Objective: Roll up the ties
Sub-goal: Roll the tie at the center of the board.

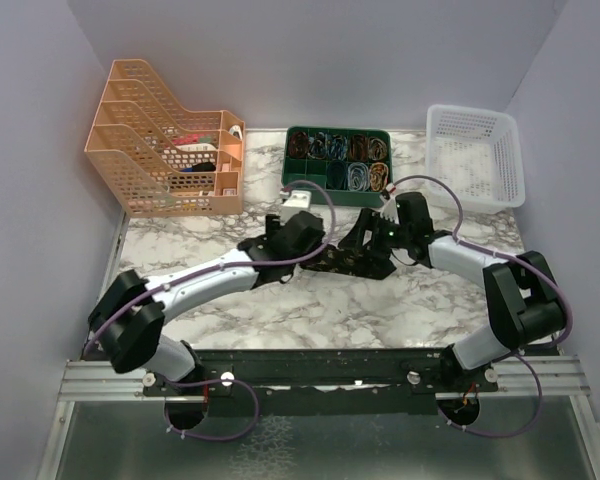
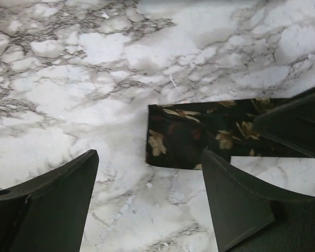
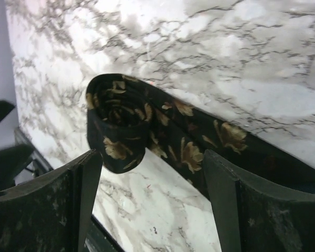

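place: robot lab bench | shown by: plain enclosure walls (image 1: 40,120), aluminium rail (image 1: 90,380), marble-film table (image 1: 330,320)

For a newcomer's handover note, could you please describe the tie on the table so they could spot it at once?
On the marble table, find the green tray at the back edge. In front of it lies the tie, a black fabric strip, one end rolled. Its tan-gold leaf pattern sets it apart from the plain robot arms and purple cables.

Black gold-flecked tie (image 3: 163,131); grey-veined white marble table (image 2: 94,79)
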`<action>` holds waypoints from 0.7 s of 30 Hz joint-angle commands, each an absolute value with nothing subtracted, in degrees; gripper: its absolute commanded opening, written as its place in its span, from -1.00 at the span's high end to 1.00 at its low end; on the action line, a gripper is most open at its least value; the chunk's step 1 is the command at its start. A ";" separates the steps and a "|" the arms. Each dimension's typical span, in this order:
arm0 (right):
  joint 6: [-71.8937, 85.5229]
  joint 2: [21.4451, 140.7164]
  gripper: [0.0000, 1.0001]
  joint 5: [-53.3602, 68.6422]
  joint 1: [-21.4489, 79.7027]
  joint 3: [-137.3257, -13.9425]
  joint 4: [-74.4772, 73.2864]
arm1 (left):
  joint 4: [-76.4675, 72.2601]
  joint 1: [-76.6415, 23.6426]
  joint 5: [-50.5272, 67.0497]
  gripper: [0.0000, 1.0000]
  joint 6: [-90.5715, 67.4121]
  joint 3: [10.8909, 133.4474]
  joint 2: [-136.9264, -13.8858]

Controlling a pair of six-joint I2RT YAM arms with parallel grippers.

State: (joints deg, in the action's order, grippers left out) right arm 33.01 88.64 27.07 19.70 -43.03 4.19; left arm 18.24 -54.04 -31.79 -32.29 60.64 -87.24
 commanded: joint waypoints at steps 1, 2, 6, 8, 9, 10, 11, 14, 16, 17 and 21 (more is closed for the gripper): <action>32.96 87.37 -0.68 33.56 20.85 -42.98 5.18 | 8.04 -47.77 -21.23 -0.60 -31.91 51.20 -77.79; 33.07 87.70 -0.68 33.17 21.32 -42.98 5.00 | 6.97 -46.61 -20.00 -0.62 -31.91 49.49 -76.36; 35.76 88.53 -0.60 34.01 22.02 -41.74 7.71 | 4.21 -42.49 -15.21 -0.64 -31.21 45.01 -74.15; 36.00 89.21 -0.57 33.41 23.10 -42.25 7.80 | 3.72 -41.44 -14.02 -0.65 -31.14 43.85 -74.24; 35.84 89.47 -0.56 32.87 23.57 -42.60 7.29 | 3.10 -40.87 -13.28 -0.65 -31.16 43.33 -74.30; 35.78 89.75 -0.56 32.07 23.97 -42.95 6.88 | 2.71 -40.34 -12.60 -0.65 -31.26 42.99 -74.27; 35.76 90.07 -0.54 31.52 24.32 -43.21 6.59 | 2.26 -40.00 -12.01 -0.65 -31.43 42.65 -74.36; 35.68 91.41 -0.46 31.56 24.97 -43.96 6.26 | 1.11 -38.97 -10.28 -0.65 -31.70 41.98 -74.59; 35.66 92.57 -0.37 31.97 25.65 -44.51 6.49 | 0.25 -38.69 -8.80 -0.65 -31.73 41.64 -75.00; 35.68 93.03 -0.34 31.95 25.93 -44.71 6.50 | 0.19 -38.61 -8.20 -0.65 -31.73 41.46 -75.31; 35.34 94.71 -0.08 29.97 26.10 -46.04 5.31 | -7.39 -37.55 -1.61 -0.65 -33.37 38.90 -75.76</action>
State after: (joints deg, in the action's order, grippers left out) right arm 35.55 92.99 31.33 25.61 -43.48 6.24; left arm 1.10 -38.65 -10.24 -32.05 41.95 -75.05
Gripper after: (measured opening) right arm 0.580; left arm 0.824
